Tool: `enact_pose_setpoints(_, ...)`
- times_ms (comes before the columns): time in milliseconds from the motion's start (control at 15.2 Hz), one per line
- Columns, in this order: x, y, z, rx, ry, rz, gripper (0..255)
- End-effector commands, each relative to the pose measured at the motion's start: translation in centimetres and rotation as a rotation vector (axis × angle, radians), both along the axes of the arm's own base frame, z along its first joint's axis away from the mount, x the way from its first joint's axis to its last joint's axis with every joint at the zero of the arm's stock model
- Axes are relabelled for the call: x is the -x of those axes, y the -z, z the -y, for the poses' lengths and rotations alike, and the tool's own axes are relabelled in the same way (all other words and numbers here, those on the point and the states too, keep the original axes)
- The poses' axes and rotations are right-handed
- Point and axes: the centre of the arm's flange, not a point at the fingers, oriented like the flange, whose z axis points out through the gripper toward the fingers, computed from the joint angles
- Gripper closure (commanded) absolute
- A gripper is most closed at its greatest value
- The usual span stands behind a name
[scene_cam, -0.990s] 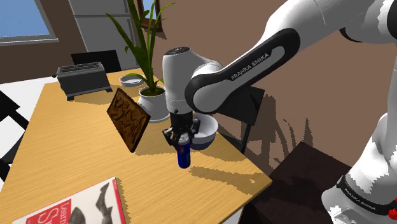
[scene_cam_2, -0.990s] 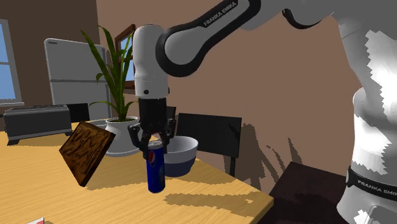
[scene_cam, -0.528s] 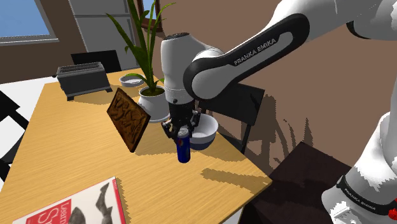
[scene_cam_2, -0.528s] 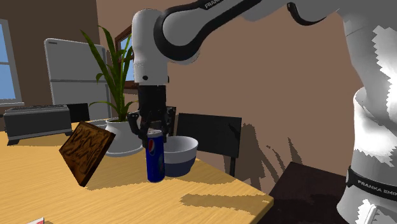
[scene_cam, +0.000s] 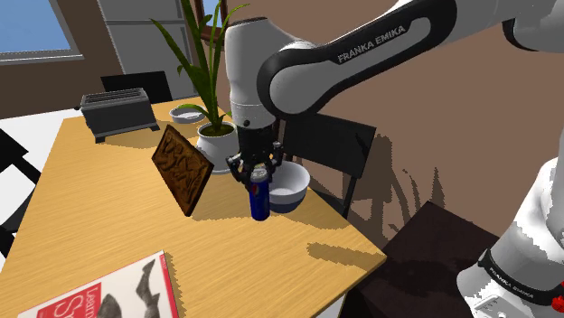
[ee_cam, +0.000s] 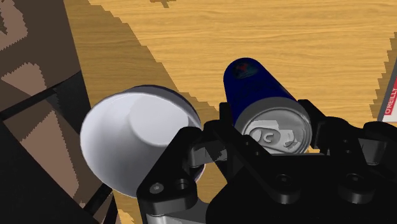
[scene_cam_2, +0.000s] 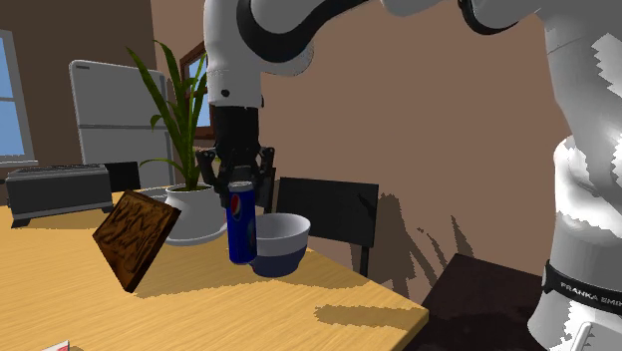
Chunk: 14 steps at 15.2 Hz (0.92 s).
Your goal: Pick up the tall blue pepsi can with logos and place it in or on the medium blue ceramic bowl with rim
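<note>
The gripper (scene_cam_2: 239,183) clasps the blue can (scene_cam_2: 241,227) by its top; the can hangs upright, long axis vertical, seemingly just beside the bowl (scene_cam_2: 285,240).

Wooden table (scene_cam: 90,217): toaster (scene_cam: 115,113), potted plant (scene_cam: 217,147), bowl (scene_cam: 289,187), magazine (scene_cam: 108,294), tilted board (scene_cam: 183,169).

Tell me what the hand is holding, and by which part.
The hand holds the blue can, clasped around its top end, upright beside the bowl.

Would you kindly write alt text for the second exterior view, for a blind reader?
The black end effector grips an upright blue can just above the wooden table, beside a bowl; a potted plant stands behind.
</note>
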Motion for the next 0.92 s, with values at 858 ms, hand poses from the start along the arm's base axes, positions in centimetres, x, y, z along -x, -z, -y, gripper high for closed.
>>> enact_pose_setpoints(858, 0.1, -7.6, 0.1, 0.000, 0.000, 0.000, 255)
